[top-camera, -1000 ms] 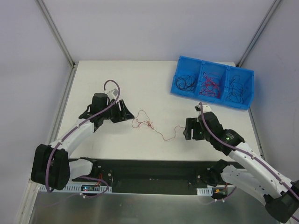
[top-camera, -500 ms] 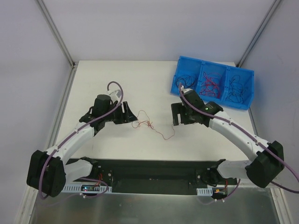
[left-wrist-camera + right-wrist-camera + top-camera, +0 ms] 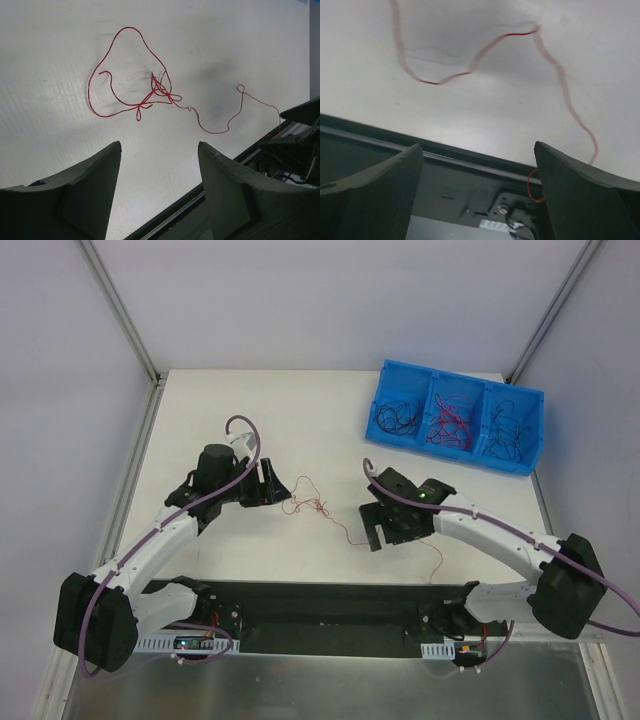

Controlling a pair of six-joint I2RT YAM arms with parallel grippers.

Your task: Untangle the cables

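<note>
A red cable (image 3: 312,506) is seen on the white table (image 3: 250,410). The three-compartment bin (image 3: 445,454) is coloured bright blue. Black cables (image 3: 398,418) are seen in its two outer compartments, and red cables (image 3: 450,425) mixed with black in the middle one. The arms (image 3: 160,540) are finished in white with black joints, and purple hoses (image 3: 243,419) are run along them.

White table (image 3: 220,410) carries a tangled red cable (image 3: 315,506) (mid-table) and a blue bin (image 3: 447,454).
</note>
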